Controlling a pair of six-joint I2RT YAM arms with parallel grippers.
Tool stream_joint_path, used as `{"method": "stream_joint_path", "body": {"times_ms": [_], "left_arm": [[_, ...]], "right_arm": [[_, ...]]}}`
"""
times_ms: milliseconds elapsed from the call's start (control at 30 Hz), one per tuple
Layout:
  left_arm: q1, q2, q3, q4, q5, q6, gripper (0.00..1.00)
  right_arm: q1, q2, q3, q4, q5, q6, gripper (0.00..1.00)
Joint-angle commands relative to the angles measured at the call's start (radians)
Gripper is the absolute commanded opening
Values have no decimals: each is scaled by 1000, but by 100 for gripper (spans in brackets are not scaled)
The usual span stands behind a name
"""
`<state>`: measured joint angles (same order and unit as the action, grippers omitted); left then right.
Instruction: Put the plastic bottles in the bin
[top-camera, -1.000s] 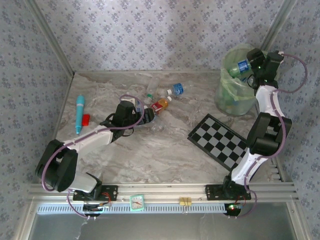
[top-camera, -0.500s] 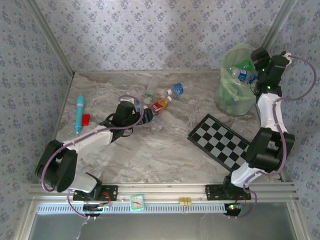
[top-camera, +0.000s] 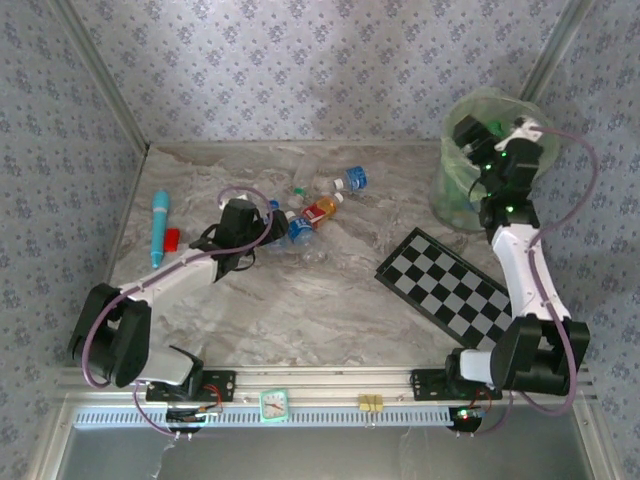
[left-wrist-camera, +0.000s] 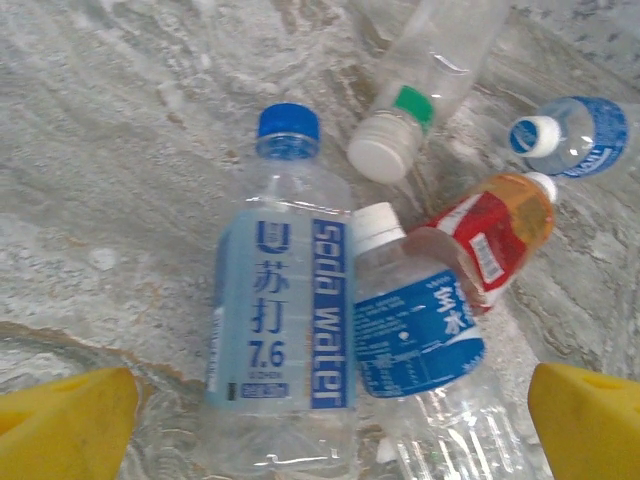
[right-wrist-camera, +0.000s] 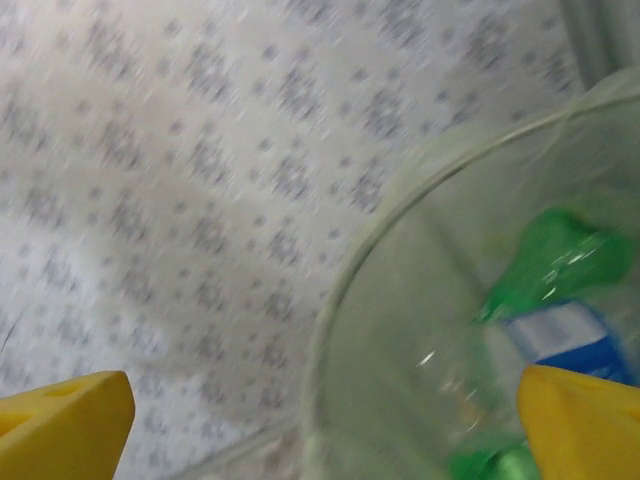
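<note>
Rim of the bin (right-wrist-camera: 400, 320) blurred and cut by the right edge, plastic bottles (right-wrist-camera: 565, 335) inside the bin smeared, wallpaper (right-wrist-camera: 200, 150) behind the bin soft

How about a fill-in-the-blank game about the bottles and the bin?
1. The soda water bottle has a ___ cap.
2. The left gripper is ___ above that bottle.
3. The right gripper hovers open over the pale ___ bin.

Missing words: blue; open; green.
</note>
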<state>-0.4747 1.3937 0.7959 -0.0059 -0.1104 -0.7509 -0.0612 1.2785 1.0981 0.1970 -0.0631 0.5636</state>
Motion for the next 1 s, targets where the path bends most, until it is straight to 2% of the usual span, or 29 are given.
{"method": "stream_joint_path", "body": {"times_ms": [0, 200, 400, 700, 967], "left_arm": [[23, 32, 46, -53, -9, -25, 100], [36, 97, 90, -78, 21, -15, 100], [37, 159, 123, -87, 68, 3, 100], [35, 211, 162, -139, 98, 81, 97], [15, 271, 200, -175, 97, 143, 94]], "right_arm": [[106, -53, -55, -3, 44, -105, 100], [291, -46, -114, -46, 93, -120, 100], [407, -3, -169, -43, 132, -82, 100], [515, 143, -197, -37, 81, 20, 100], [546, 211, -162, -34, 63, 24, 100]]}}
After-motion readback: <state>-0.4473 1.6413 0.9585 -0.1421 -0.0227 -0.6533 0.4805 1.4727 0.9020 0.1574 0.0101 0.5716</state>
